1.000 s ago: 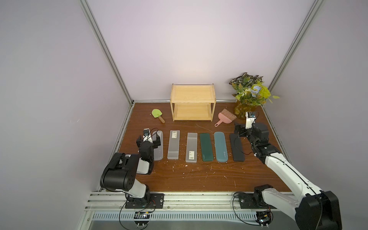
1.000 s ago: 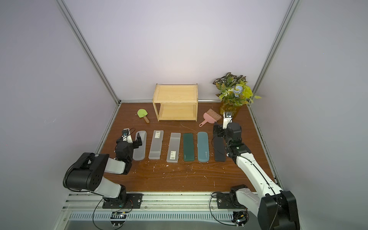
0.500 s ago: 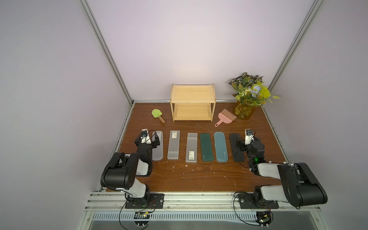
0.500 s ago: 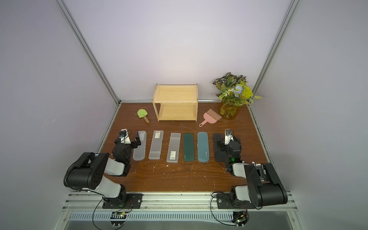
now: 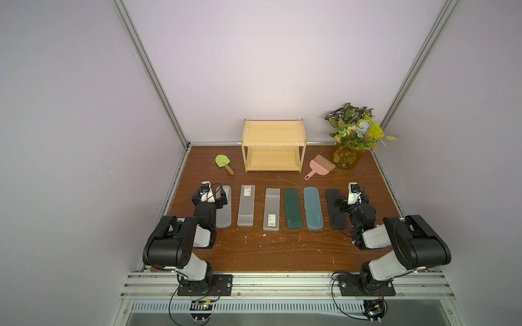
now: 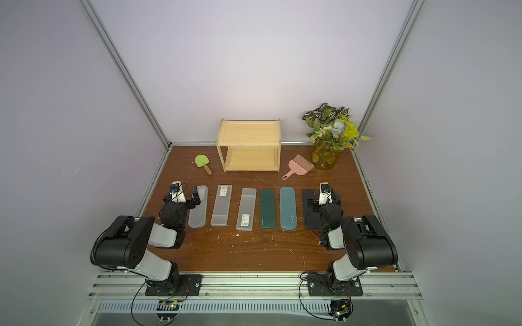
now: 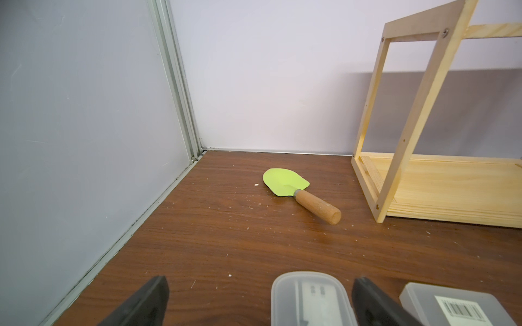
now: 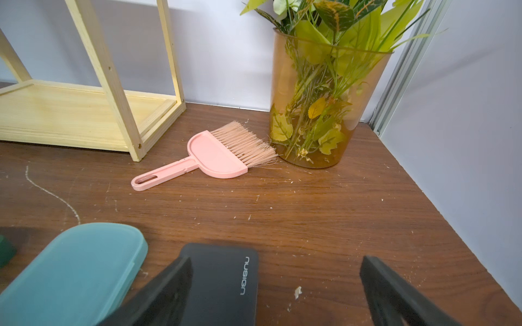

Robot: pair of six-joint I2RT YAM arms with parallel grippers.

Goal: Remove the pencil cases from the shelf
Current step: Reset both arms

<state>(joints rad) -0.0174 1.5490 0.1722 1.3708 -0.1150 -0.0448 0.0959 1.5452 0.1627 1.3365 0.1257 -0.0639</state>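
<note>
The wooden shelf [image 5: 273, 146] [image 6: 248, 149] stands at the back, both tiers bare. Several pencil cases lie in a row on the table: frosted [image 5: 224, 207], barcoded frosted [image 5: 246, 204], labelled frosted [image 5: 271, 209], dark green [image 5: 292, 208], teal [image 5: 313, 208], black [image 5: 334, 209]. My left gripper [image 5: 210, 197] [image 7: 260, 296] is open, low over the end of the leftmost frosted case [image 7: 309, 299], which lies close to one finger. My right gripper [image 5: 350, 201] [image 8: 276, 282] is open, one finger over the black case [image 8: 226, 282], gripping nothing.
A green spatula [image 5: 223, 163] [image 7: 285, 183] lies left of the shelf. To its right a pink hand brush [image 5: 320, 166] [image 8: 214, 155] touches an amber vase of leaves [image 5: 346, 158] [image 8: 324, 113]. Walls enclose three sides. Crumbs dot the brown table [image 5: 282, 248].
The right arm has folded back toward its base, drawing its open gripper nearer along the black case. The left gripper has shifted only slightly.
</note>
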